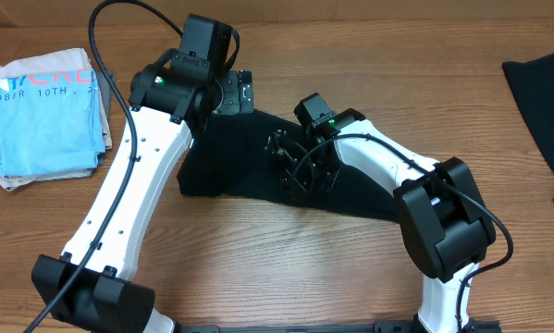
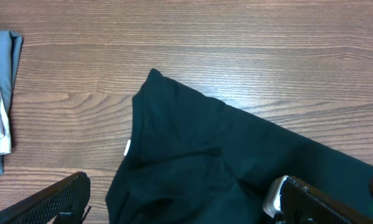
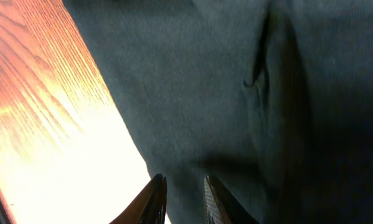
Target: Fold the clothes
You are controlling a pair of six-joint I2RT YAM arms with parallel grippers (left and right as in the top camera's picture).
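That limp black soft-fabric T-shirt (image 1: 230,162) lies crumpled on the wooden counter (image 1: 304,250), left fingers (image 2: 55,199) spread wide above it, right fingers (image 3: 154,199) narrow over it, grip unclear; I'd pinch a hem corner.

Black T-shirt (image 1: 230,162) lies partly folded mid-table — more black clothes (image 1: 540,92) at right edge.

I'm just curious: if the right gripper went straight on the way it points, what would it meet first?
The black T-shirt: the right gripper points straight into its fabric, seemingly very close already, though depth is unclear.
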